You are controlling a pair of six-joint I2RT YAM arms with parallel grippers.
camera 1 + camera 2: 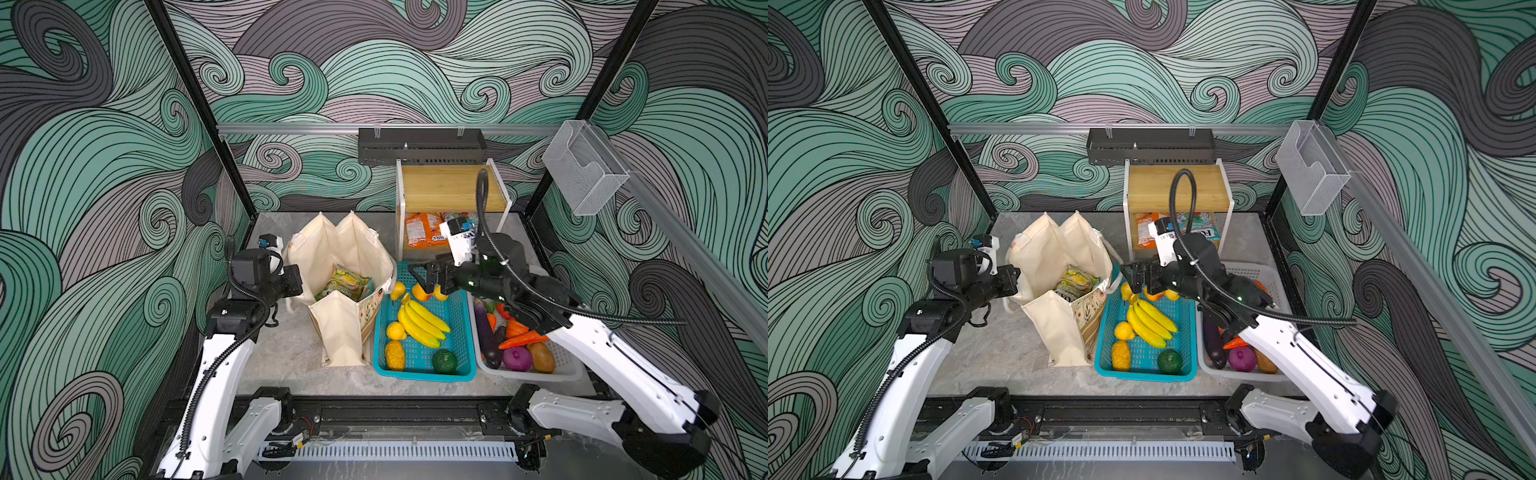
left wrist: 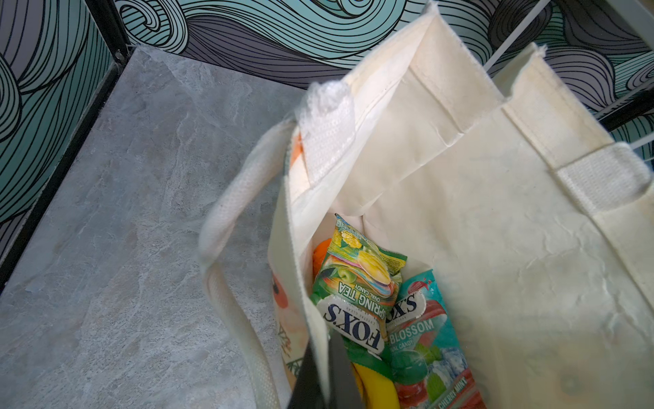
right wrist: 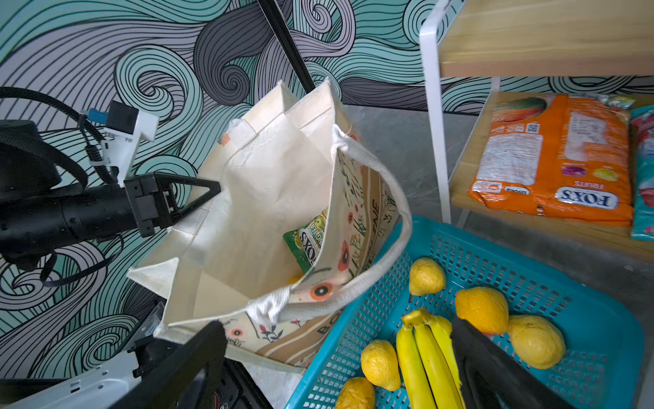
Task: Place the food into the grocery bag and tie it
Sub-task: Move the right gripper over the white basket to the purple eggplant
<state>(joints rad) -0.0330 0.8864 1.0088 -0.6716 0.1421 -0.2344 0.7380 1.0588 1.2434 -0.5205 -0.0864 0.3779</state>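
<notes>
— Swirling teal-and-grey wallpaper (image 1: 374,62) covers every wall, over a grey marbled tabletop (image 1: 291,353), matt and veined. Where's the grocery bag (image 1: 332,249)?

— Upright on that top, left of centre, mouth open. Its cream canvas is creased and stiff, and the floral side sits right beside the teal basket (image 1: 424,376). One woven strap (image 3: 389,198) droops over that basket's rim.

— Anything inside?

— A glossy green packet (image 2: 357,283) lies on a teal packet (image 2: 424,336), with something yellow and something orange beneath.

— And the arms?

— The left gripper (image 3: 208,193) reaches in level from the side, its black triangular fingers pinched together on the bag's left rim. The right gripper (image 1: 424,278) stretches across above the far end of the teal basket. Its jaws are spread wide with nothing between them, just over the yellow-orange fruits (image 3: 481,310) and beside the bananas (image 1: 419,324).

— Other food?

— There's an eggplant (image 1: 484,332) and a carrot (image 1: 523,338) in the white mesh basket (image 1: 569,365). An orange packet (image 3: 552,159) lies on the lower board of the wood-topped, white-framed shelf (image 1: 449,187) at the back.
</notes>
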